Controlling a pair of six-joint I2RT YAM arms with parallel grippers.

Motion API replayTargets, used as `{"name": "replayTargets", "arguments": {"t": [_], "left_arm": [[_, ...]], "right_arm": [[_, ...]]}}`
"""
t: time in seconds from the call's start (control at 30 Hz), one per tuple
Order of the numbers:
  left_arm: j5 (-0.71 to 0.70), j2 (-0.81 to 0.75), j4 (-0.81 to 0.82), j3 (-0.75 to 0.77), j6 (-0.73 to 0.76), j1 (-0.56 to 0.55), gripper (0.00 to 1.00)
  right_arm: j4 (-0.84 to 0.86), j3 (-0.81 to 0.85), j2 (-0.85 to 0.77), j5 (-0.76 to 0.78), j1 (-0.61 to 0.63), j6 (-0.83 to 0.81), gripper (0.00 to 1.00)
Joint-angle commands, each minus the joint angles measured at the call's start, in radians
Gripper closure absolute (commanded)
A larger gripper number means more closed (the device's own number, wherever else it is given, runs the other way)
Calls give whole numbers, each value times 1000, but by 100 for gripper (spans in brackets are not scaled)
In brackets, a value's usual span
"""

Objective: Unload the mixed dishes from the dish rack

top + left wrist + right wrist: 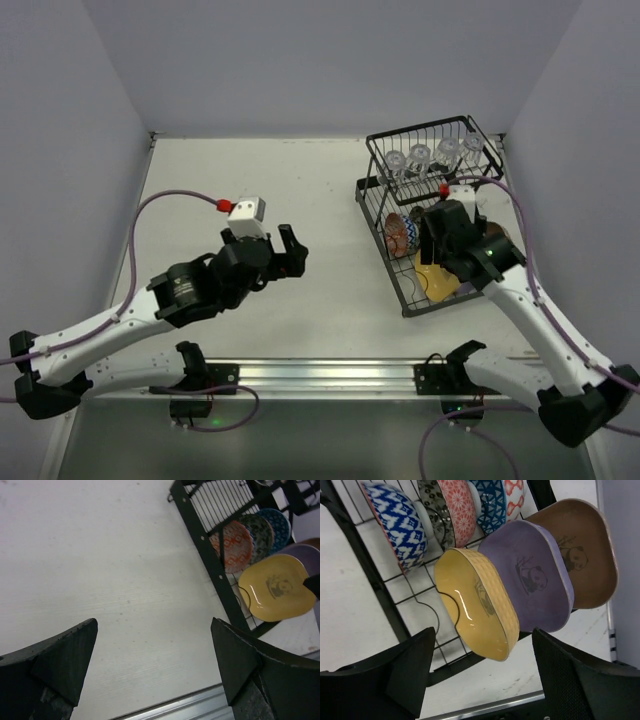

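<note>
Right gripper (pixel 482 641) hangs low over the near end of the dish rack (pixel 385 595), its jaws standing apart and holding nothing, with the yellow plate (pixel 475 615) lined up in the gap just beyond the fingertips. That plate stands on edge in the curved wire dividers, the first of a row: the lavender plate (pixel 530 575) leans just behind it and the brown plate (pixel 585 555) behind that, so the yellow one is the first plate with a free rim to pinch. It looks as if the fingers are not touching it, though the wrist view is too steep to be sure. Further along the same tray the patterned bowls also sit on edge, a blue and white bowl (pixel 400 520) nearest the rack's side and a pink-red bowl (pixel 460 510) next to a dark speckled one. Up in the smaller top basket (pixel 372 140) the four glass cups (pixel 432 157) stand in a line, out of the way of this reach. Nothing has been set out on the table (pixel 250 180), so the unloading appears to be at its start. Left gripper (pixel 285 250) hovers over bare tabletop well to the left of the rack, jaws wide and empty, probably placed there to receive or stay clear while the right arm works.
</note>
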Motion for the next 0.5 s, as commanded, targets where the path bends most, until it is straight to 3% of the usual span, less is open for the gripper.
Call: {"name": "replayTargets", "arguments": {"t": [0.0,0.13,0.27,0.4,0.47], "left_arm": [[-175,-93,-204,54,61,56,0],[-77,-133,-226,19,193,161,0],[75,-56,-157,-59,297,317,0],[99,-47,-110,-113,328,398,0],[101,-83,-89,-131,349,434,0]], "right_arm": [[-49,20,82,179,46,-72,26],[-35,-17,173,289,63,-114,33],[0,-65,207,353,91,-148,36],[130,-178,201,416,94,-241,44],[174,-187,207,429,97,-249,52]]}}
